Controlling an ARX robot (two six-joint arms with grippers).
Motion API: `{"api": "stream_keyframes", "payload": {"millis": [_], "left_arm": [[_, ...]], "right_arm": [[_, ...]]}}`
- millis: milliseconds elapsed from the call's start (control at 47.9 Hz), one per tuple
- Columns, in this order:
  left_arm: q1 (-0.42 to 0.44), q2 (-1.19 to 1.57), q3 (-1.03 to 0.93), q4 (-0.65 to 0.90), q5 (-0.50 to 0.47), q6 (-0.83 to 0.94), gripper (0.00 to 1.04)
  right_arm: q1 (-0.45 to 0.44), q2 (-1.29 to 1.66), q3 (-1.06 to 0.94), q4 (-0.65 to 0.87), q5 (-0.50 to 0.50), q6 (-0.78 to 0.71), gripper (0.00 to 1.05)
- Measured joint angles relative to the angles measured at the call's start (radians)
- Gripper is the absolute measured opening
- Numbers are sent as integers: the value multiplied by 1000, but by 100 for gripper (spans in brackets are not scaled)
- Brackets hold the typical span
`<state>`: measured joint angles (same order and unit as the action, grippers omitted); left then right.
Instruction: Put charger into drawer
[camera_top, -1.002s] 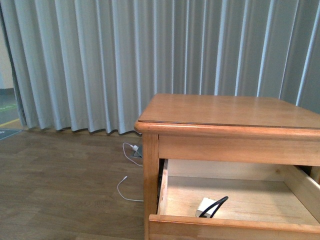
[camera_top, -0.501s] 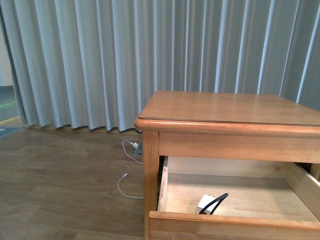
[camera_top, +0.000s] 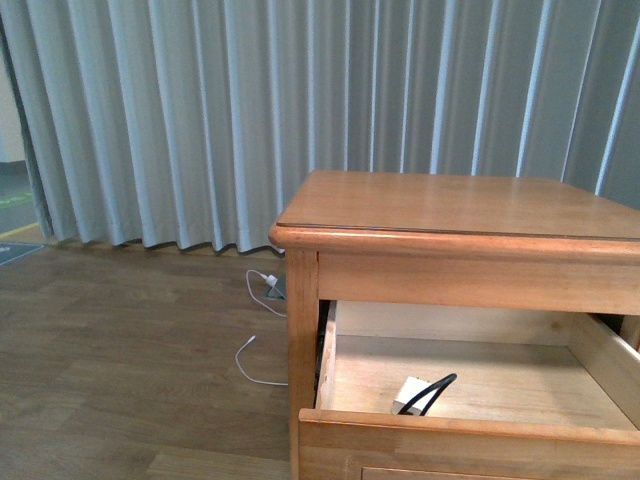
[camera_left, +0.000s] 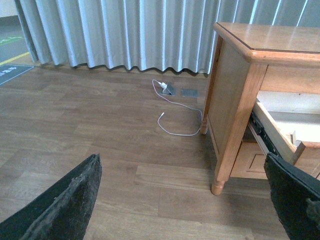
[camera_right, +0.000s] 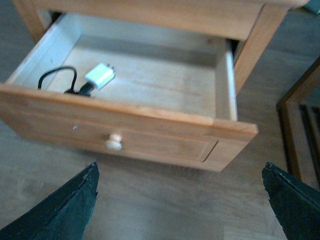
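**Charger in the drawer, cable loop the loose end**

Front view: the charger (camera_top: 411, 393) lies on the pale floor of the open drawer (camera_top: 460, 431), close behind its front wall. Its black cable (camera_top: 437, 388) arches upward there. If the drawer gets pushed shut, I judge that this raised loop could catch under the nightstand (camera_top: 450, 205) frame and be pinched or dragged. Neither arm shows. No writing is visible.

Left wrist view: the left gripper (camera_left: 181, 160) is spread wide with nothing between its fingers, out over the wooden floor beside the nightstand. A thin white cable (camera_left: 175, 112) trails on the floor near the leg. It could snag an arm that swings low. A floor marking at the edge is too small to read.

Right wrist view: the right gripper (camera_right: 180, 167) is also released and empty, in front of the drawer's round knob (camera_right: 114, 144). The white cube rests inside toward one side wall, its cable curled beside it. A clumsy nudge on the drawer front could slam it. No brand or label is legible on the charger.
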<state>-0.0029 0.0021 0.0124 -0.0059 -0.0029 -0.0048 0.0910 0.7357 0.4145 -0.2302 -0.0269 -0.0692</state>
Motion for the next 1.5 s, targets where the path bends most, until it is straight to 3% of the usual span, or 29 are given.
{"api": "stream_keyframes", "payload": {"millis": [188, 418, 877, 1504], "left_arm": [[0, 0, 0, 0, 0, 0, 99], [0, 0, 0, 0, 0, 0, 99], [0, 0, 0, 0, 0, 0, 99], [0, 0, 0, 0, 0, 0, 99]], "right_arm": [[56, 262, 70, 32, -57, 82, 97], [89, 499, 134, 161, 11, 100, 97], [58, 847, 269, 310, 79, 192, 97], [48, 1135, 485, 502, 201, 189, 97]]}}
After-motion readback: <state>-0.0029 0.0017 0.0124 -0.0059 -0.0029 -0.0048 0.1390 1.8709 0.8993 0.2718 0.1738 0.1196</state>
